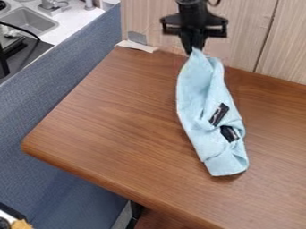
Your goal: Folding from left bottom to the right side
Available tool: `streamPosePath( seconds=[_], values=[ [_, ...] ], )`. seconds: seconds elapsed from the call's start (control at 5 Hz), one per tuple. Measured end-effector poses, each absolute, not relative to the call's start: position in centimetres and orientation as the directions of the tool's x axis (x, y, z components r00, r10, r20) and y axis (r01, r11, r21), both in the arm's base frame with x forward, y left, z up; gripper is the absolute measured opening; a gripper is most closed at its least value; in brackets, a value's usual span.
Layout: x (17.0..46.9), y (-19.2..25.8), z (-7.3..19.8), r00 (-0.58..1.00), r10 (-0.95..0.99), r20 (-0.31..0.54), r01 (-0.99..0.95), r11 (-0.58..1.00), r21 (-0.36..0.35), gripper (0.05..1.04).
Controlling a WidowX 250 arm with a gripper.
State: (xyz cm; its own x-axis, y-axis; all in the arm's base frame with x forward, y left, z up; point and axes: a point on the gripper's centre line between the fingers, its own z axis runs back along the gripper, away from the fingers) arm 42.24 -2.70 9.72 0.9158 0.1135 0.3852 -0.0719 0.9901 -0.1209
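At the frame's upper centre, the gripper (193, 49) pinches the top end of a light-blue cloth (197, 107), which extends toward the lower right above the wooden counter (113, 116).

Room to pass low over the broad left part of the desk (101, 125), also along the right side of the cloth (200, 116). Blocked between by that cloth, reaching up to the tool (192, 48). Closed off behind by the wall (245, 31), with 1 paper scrap (137, 46) near its foot.
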Motion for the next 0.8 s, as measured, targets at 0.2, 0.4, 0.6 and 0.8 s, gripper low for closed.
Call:
streamPosePath(
  seconds=[0.2,0.4,0.6,0.8],
  values=[
    [40.3,-4.1,10.1,0.917,0.000,0.400,0.049,0.993,-0.112,0.068],
    [38.0,-5.3,9.3,0.916,-0.086,0.393,0.142,0.983,-0.117,0.068],
    [36.4,-6.5,8.4,0.907,-0.165,0.386,0.226,0.967,-0.119,0.068],
    [34.8,-7.4,6.8,0.899,-0.225,0.376,0.298,0.943,-0.149,0.068]
  ],
)
